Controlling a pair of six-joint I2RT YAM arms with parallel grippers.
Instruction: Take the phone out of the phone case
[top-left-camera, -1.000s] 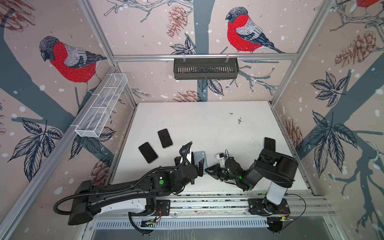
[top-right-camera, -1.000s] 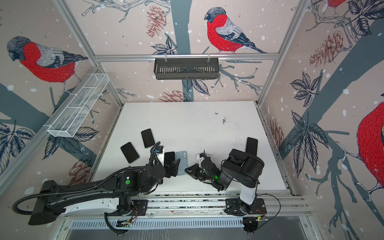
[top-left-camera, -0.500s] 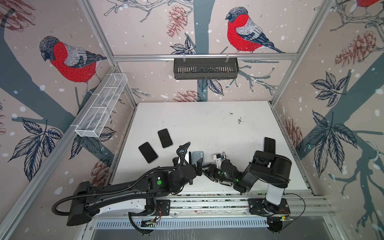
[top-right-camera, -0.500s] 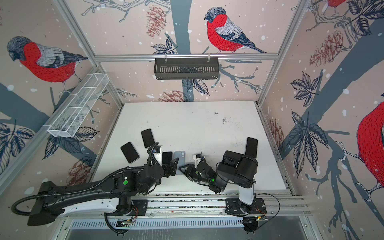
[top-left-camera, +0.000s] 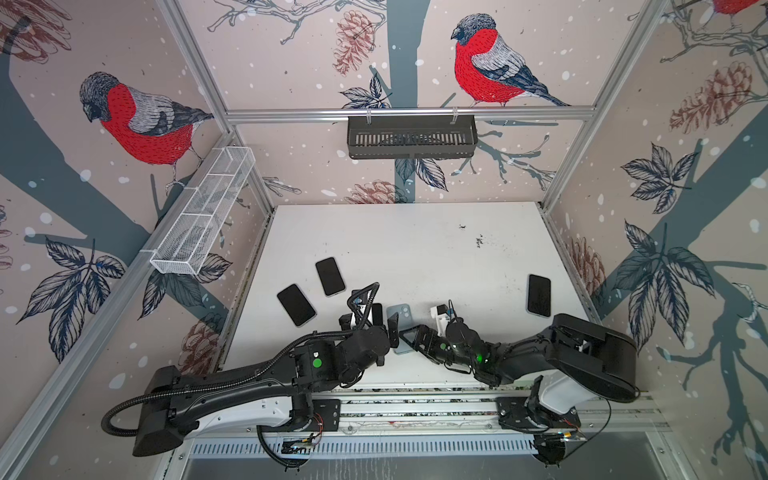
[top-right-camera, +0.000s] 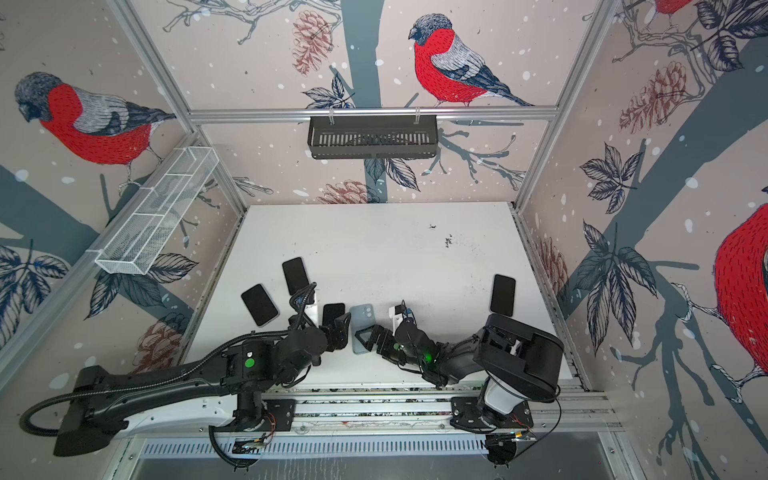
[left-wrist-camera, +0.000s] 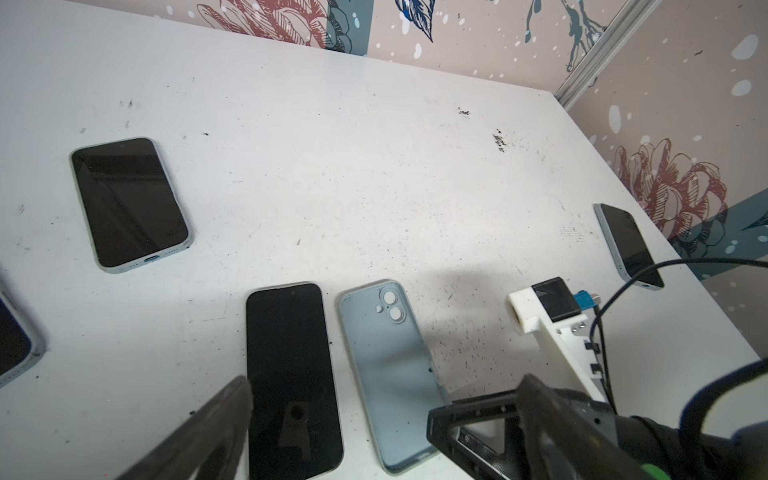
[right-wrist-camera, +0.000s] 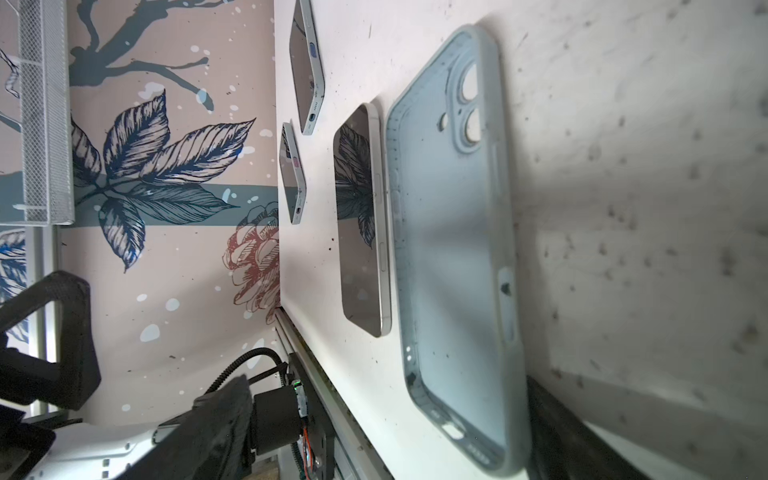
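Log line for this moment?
black-screened phone: out, flat | pale blue plastic case: empty, beside it | left gripper: open | right gripper: open

Left gripper (top-left-camera: 369, 328) hides most of the bare phone (top-left-camera: 377, 312) in both top views; only its far end shows. The phone case (top-left-camera: 400, 316) is half lost under it & the right gripper (top-left-camera: 411, 340). Left wrist cam: second phone (left-wrist-camera: 14, 347) cut by frame edge, fingers (left-wrist-camera: 212, 424) blurred. Right wrist cam: case's near end soft, one finger (right-wrist-camera: 565, 432) a dark blur at frame edge.
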